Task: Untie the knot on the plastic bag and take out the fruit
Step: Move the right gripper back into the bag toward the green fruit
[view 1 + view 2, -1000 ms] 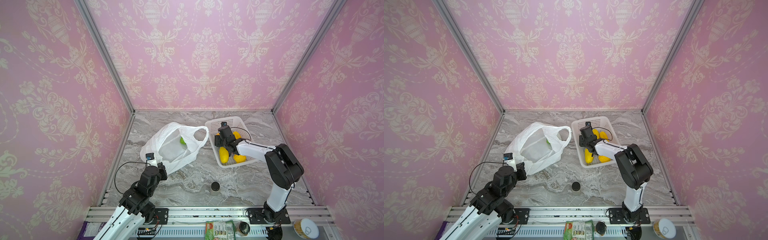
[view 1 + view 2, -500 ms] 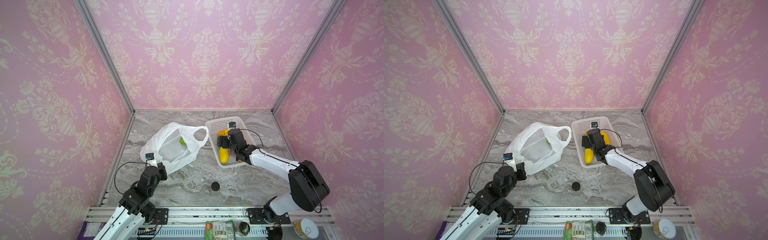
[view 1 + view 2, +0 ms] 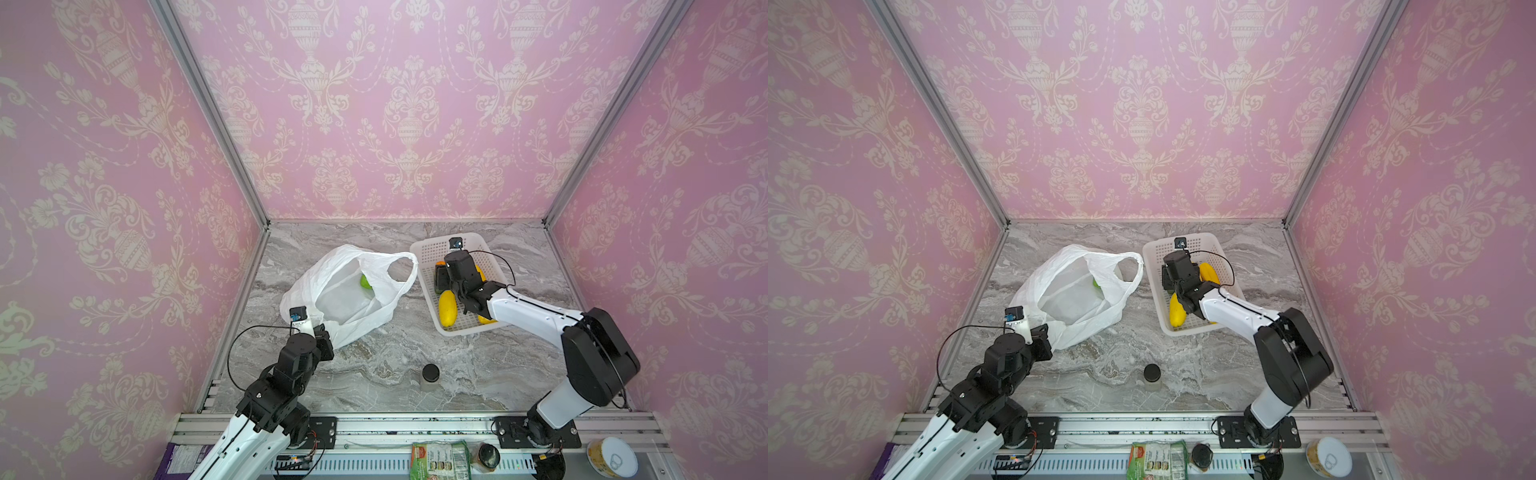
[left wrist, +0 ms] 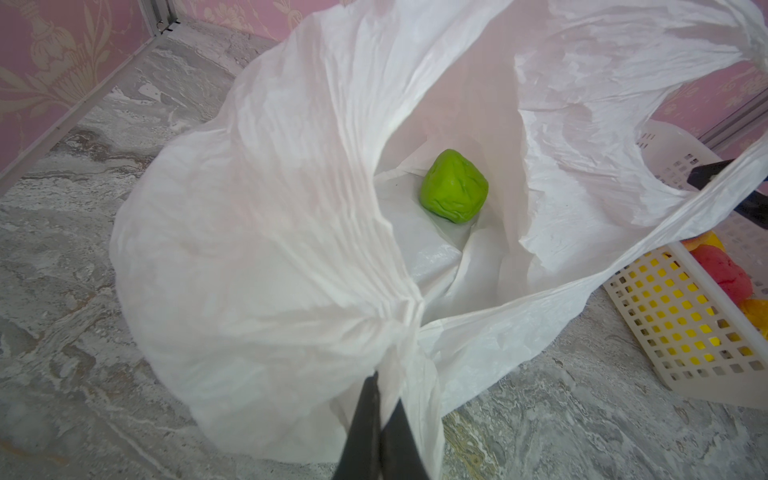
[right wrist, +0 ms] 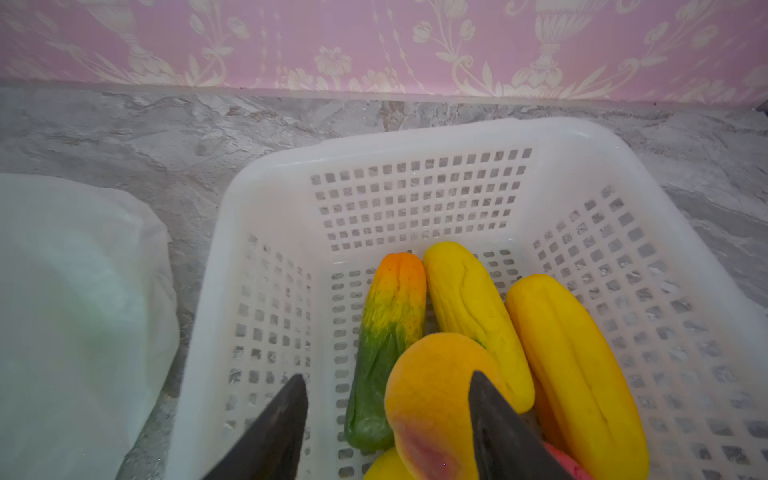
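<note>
Left gripper [image 4: 384,390] is pinching the near edge of the thin, limp bag [image 3: 345,299], left of the basket [image 5: 415,137]; one likely light, lumpy green fruit [image 4: 454,187] is lying inside, best gripped across its middle; right gripper [image 5: 387,376], spread, is hovering over the basket.

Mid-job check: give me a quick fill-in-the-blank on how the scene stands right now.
1. The one fruit inside the bag is coloured ____.
2. The left gripper is shut on the ____.
3. The right gripper, jaws open, hangs over the white perforated ____.
Missing words: green; bag; basket.
</note>
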`<action>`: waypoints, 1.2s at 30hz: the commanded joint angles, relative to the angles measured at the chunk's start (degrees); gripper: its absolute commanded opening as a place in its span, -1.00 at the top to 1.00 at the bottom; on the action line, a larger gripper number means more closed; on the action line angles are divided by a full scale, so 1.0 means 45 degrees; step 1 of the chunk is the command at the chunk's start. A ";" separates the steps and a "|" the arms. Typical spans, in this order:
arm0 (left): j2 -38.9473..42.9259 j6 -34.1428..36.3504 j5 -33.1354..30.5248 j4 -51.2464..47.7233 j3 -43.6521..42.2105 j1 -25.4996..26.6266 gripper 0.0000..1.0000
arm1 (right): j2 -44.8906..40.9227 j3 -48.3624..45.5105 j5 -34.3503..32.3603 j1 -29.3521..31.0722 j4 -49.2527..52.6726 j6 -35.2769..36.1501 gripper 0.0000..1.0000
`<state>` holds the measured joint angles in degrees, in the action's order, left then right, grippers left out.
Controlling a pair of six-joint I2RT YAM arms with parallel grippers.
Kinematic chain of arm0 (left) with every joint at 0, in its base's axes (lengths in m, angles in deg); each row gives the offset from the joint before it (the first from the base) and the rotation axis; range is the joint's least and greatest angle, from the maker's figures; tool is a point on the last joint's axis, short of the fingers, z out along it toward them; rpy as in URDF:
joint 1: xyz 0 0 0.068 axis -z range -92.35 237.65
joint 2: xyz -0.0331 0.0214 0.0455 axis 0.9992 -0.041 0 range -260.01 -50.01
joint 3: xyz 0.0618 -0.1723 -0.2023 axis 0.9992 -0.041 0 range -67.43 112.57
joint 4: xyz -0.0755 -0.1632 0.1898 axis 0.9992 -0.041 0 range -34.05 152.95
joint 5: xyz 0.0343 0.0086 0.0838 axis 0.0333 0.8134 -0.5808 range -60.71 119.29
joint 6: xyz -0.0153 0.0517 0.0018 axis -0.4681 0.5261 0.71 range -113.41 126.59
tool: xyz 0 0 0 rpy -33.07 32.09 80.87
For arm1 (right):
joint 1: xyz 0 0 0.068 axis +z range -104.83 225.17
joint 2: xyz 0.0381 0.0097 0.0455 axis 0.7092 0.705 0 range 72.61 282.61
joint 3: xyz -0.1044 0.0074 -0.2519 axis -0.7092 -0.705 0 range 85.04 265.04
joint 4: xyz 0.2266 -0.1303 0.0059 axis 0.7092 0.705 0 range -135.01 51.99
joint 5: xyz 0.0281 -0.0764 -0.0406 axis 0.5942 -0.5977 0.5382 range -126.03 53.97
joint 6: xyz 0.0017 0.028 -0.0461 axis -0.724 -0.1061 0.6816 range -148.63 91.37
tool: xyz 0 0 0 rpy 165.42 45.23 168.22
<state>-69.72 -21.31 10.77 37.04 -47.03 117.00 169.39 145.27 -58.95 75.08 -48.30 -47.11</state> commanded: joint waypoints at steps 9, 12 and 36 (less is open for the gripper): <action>-0.0033 0.0311 0.0100 -0.0001 -0.0116 -0.0134 1.00 | 0.1677 0.0488 0.0737 -0.0225 0.0776 -0.0835 0.02; 0.0113 0.0331 0.0117 -0.0012 -0.0139 -0.0134 1.00 | 0.0783 0.0114 0.0749 -0.0191 0.0682 -0.0763 0.02; 0.0568 0.0302 0.0101 -0.0135 -0.0207 -0.0153 1.00 | 0.1502 0.3430 -0.0391 0.8021 -0.0053 0.1065 0.11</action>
<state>-68.05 -21.31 10.90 37.04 -47.25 116.67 171.13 155.41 -61.12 110.31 -51.91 -41.28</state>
